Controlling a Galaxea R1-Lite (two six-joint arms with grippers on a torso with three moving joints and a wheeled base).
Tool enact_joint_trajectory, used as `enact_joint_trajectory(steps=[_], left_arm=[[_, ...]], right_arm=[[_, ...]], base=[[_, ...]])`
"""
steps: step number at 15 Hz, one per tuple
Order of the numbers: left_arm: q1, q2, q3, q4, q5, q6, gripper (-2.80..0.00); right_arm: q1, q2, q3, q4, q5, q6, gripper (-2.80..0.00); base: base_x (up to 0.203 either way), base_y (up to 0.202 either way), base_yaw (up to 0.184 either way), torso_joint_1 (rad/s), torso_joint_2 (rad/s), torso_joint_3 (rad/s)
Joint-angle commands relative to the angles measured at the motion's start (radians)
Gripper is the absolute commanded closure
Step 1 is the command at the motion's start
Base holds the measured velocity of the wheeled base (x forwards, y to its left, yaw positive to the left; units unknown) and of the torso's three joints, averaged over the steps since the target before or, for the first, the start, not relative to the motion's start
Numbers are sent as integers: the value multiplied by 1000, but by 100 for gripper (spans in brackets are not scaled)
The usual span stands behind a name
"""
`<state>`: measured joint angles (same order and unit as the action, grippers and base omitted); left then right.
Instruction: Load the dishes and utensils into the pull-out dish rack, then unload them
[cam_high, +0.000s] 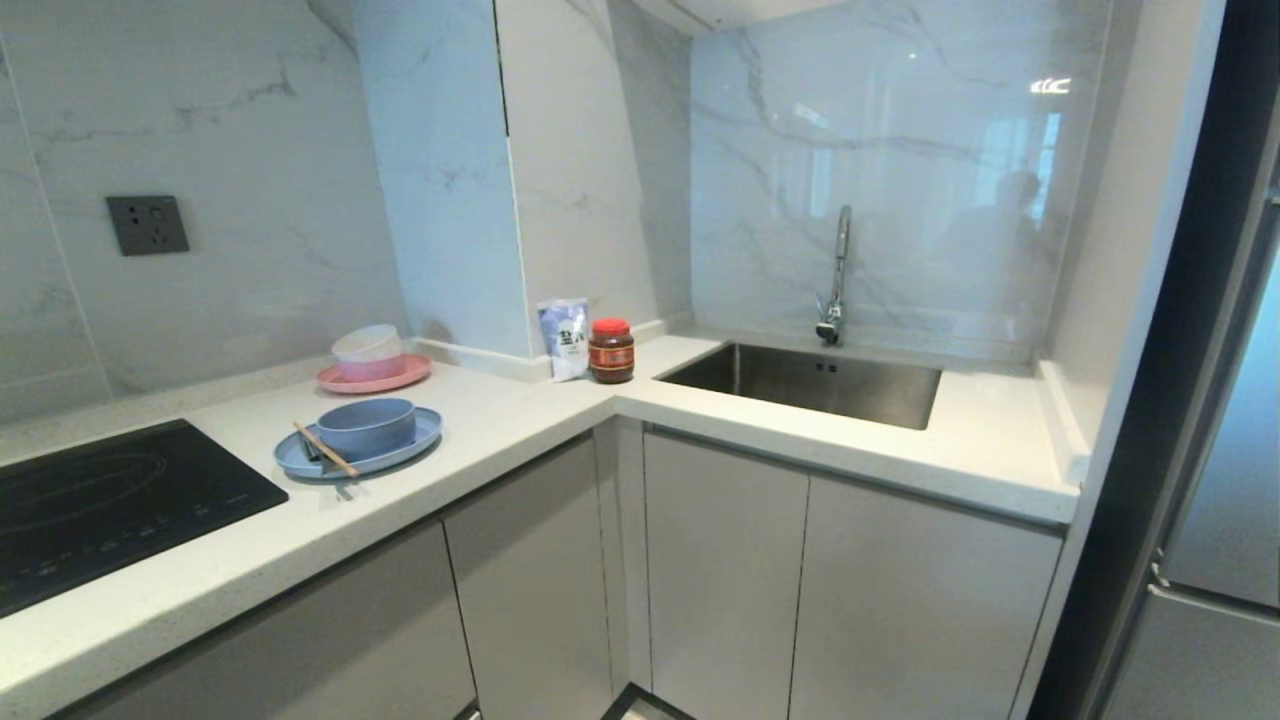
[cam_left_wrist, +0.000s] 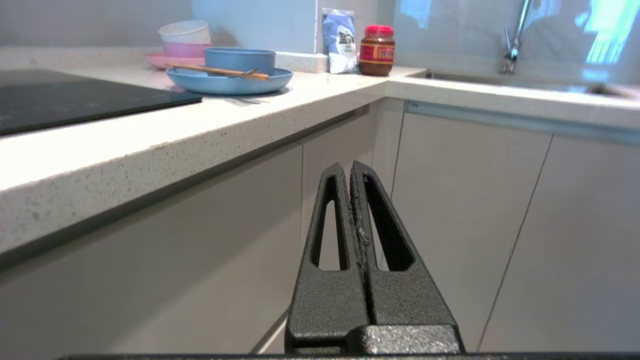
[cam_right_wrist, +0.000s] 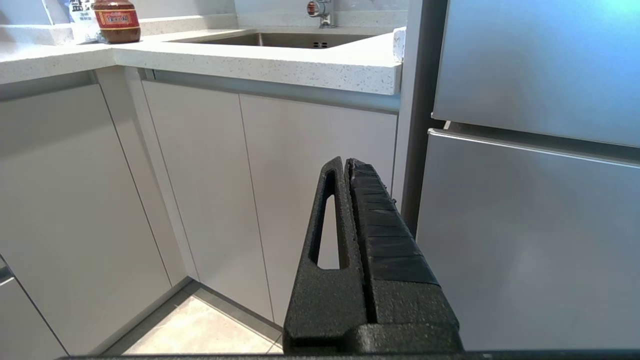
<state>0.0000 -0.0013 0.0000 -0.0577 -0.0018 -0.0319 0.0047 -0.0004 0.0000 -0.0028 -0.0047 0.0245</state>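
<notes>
A light-blue plate (cam_high: 420, 438) lies on the white counter, with a light-blue bowl (cam_high: 367, 426) standing on it. Wooden chopsticks (cam_high: 325, 449) rest across the plate's rim beside the bowl, and a silver fork (cam_left_wrist: 246, 73) lies next to them. The pull-out dish rack is out of view; only shut pale-grey cabinet fronts (cam_high: 725, 570) show below the counter. Neither arm appears in the head view. My left gripper (cam_left_wrist: 348, 167) is shut and empty, held below counter height in front of the cabinets. My right gripper (cam_right_wrist: 346, 162) is shut and empty, facing the cabinets under the sink.
A pink plate (cam_high: 405, 377) with a white-and-pink bowl (cam_high: 368, 351) stands behind the blue dishes. A black cooktop (cam_high: 110, 505) lies to their left. A white packet (cam_high: 565, 338) and red-lidded jar (cam_high: 611, 351) stand in the corner beside the sink (cam_high: 905, 398). A steel fridge (cam_right_wrist: 535, 200) is at the right.
</notes>
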Motion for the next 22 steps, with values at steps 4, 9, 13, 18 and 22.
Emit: enact_joint_trajectory(steps=[4,9,13,18,22], left_arm=[[2,1,25,-4,16,-48,0],[2,1,25,-4,16,-48,0],[2,1,25,-4,16,-46,0],[2,1,25,-4,16,-46,0],[2,1,25,-4,16,-47,0]], right_arm=[[1,-4,2,0,0,0,0],[1,-3,2,0,0,0,0],[0,-3,2,0,0,0,0],[0,-4,2,0,0,0,0],[1,-3,2,0,0,-1,0]], base=[[0,0,0,0,0,0],[0,0,0,0,0,0],[0,0,0,0,0,0],[0,0,0,0,0,0],[0,0,0,0,0,0]])
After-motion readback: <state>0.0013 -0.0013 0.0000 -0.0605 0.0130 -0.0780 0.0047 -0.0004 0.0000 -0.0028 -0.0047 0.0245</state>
